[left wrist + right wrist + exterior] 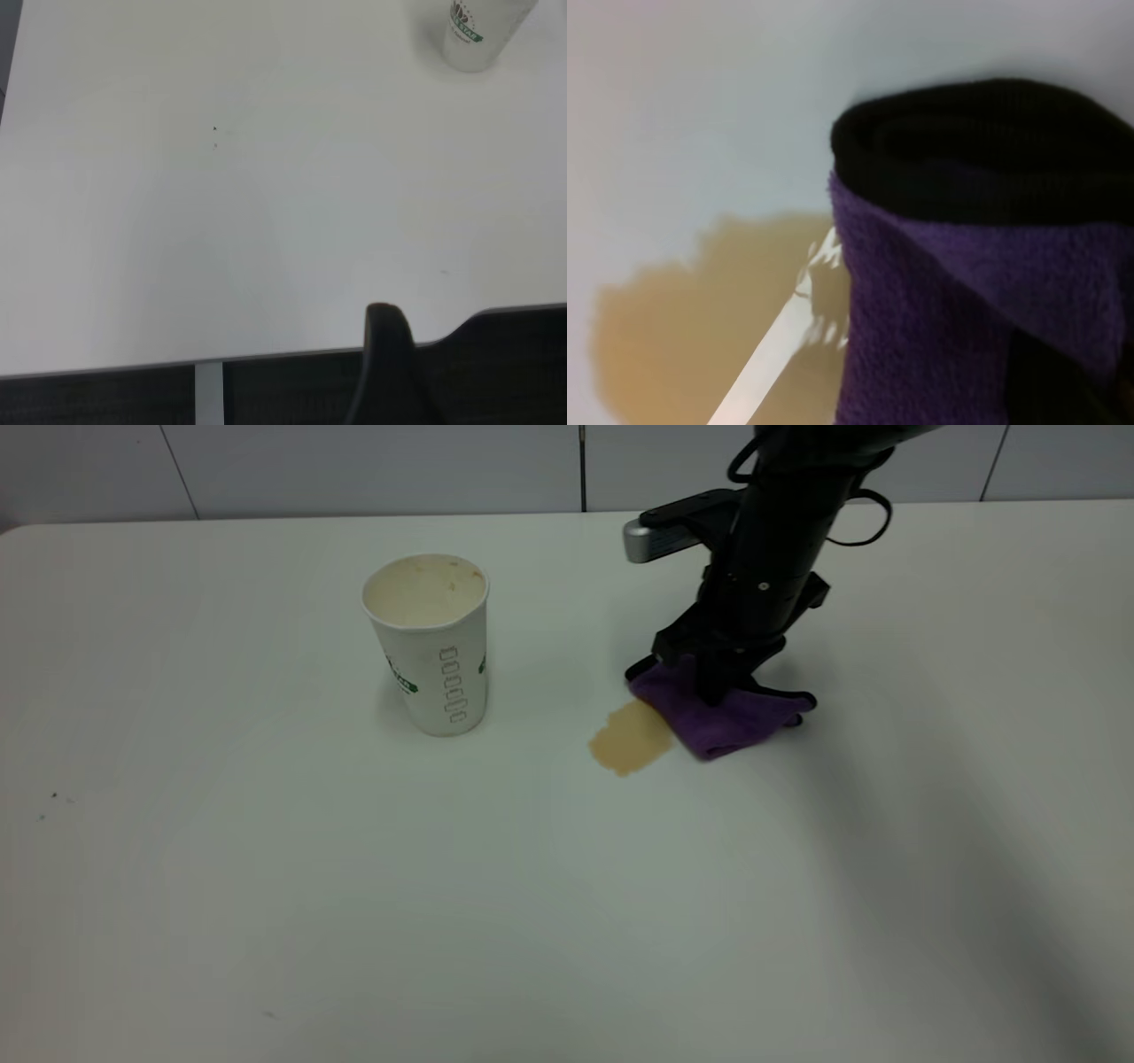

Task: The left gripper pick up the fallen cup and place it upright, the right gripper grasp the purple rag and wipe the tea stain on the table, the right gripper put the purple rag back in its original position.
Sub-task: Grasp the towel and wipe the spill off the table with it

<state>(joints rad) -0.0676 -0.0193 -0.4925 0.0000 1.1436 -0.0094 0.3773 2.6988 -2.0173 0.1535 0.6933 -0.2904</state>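
Table (266, 921): we see a big white top with a few tiny dark specks.
Right gripper (713, 691): it points down at the rag, and its jaws are clamped on the cloth.
Left gripper (385, 354): it sits back by the table's near edge, far from the work; we can't tell if its jaws are apart or together, as only one dark bit shows.
Cup (431, 642): it stands upright, well to the left of the spill, so we think that step is done.
Rag (722, 713): purple with a black edge, it rests on the table and just touches the stain's right side.
Stain (631, 740): a light-brown puddle, not yet wiped.
What could go wrong: we think a push that is too fast could smear the tea wider. The rag could bunch up or slip out of the jaws if they press too hard on the table.
Writing: we see a green logo and a row of little boxes on the cup, but the words are too small to read.
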